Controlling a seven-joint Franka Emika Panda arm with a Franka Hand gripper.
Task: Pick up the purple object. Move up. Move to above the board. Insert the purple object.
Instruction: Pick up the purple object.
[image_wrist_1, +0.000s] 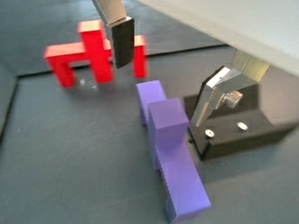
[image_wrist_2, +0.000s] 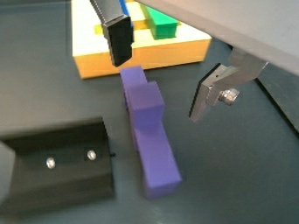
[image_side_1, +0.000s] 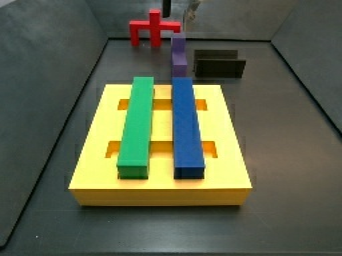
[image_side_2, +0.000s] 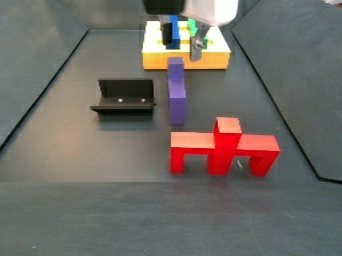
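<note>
The purple object (image_wrist_1: 167, 140) lies flat on the dark floor, a long narrow block with a raised stem; it also shows in the other wrist view (image_wrist_2: 147, 131) and in both side views (image_side_1: 179, 55) (image_side_2: 177, 88). My gripper (image_wrist_1: 173, 66) (image_wrist_2: 166, 66) is open and empty and hangs above the purple object, one finger on each side of its line, touching nothing. In the side views the gripper (image_side_1: 190, 14) (image_side_2: 197, 42) stands over the middle of the object. The yellow board (image_side_1: 100, 150) (image_wrist_2: 128, 57) (image_side_2: 201, 63) carries a green bar (image_side_1: 138, 120) and a blue bar (image_side_1: 187, 120).
A red piece (image_wrist_1: 93, 54) (image_side_1: 154, 28) (image_side_2: 221, 150) of similar shape stands beyond the purple object's far end. The dark fixture (image_wrist_1: 239, 127) (image_wrist_2: 59, 166) (image_side_1: 218, 64) (image_side_2: 123, 97) sits close beside the purple object. Dark walls ring the floor.
</note>
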